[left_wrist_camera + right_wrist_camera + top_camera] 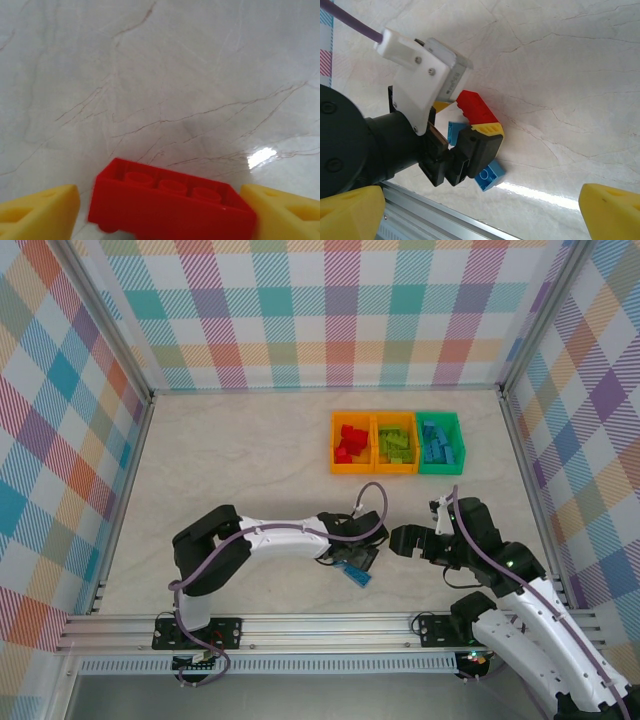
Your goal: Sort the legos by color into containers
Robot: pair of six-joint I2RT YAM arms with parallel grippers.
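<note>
My left gripper (362, 558) is low over the table near the front, its yellow fingertips (40, 210) on either side of a red lego (170, 200) that it is closing on. The brick is tilted with its hollow underside towards the left wrist camera. The same red lego (476, 109) shows in the right wrist view, above two blue legos (490, 175) lying on the table, one partly under the left gripper. One blue lego (355, 575) shows from above. My right gripper (400, 538) hangs open beside them, nothing between its fingers (352, 212).
Three bins stand in a row at the back: an orange bin (336, 445) with red legos, an orange bin (395, 469) with green legos, a green bin (460, 445) with blue legos. The aluminium front rail (435, 215) runs close to the blue legos.
</note>
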